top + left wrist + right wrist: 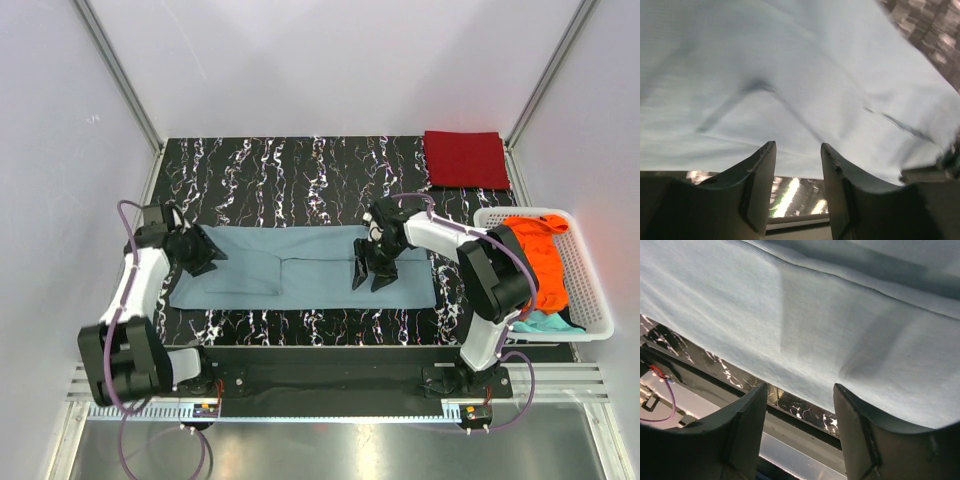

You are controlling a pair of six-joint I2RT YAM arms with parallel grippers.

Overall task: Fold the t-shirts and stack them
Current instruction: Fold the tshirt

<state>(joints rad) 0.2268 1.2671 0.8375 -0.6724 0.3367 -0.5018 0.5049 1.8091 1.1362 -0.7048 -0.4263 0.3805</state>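
A dusty grey-blue t-shirt (300, 262) lies flat as a long strip across the middle of the mat. My left gripper (212, 254) hangs at its left end, open, with nothing between the fingers; in the left wrist view the gripper (798, 150) faces the cloth (790, 75). My right gripper (370, 280) stands over the shirt's right part, near its front edge, open and empty (800, 392), with cloth (815, 315) beyond the tips. A dark red t-shirt (465, 160) lies folded at the back right. Orange (540, 255) and teal (545, 322) t-shirts sit in the basket.
The white slatted basket (592, 290) stands at the right edge of the black marbled mat (280, 170). White walls and metal posts close the back and sides. A metal rail runs along the near edge by the arm bases.
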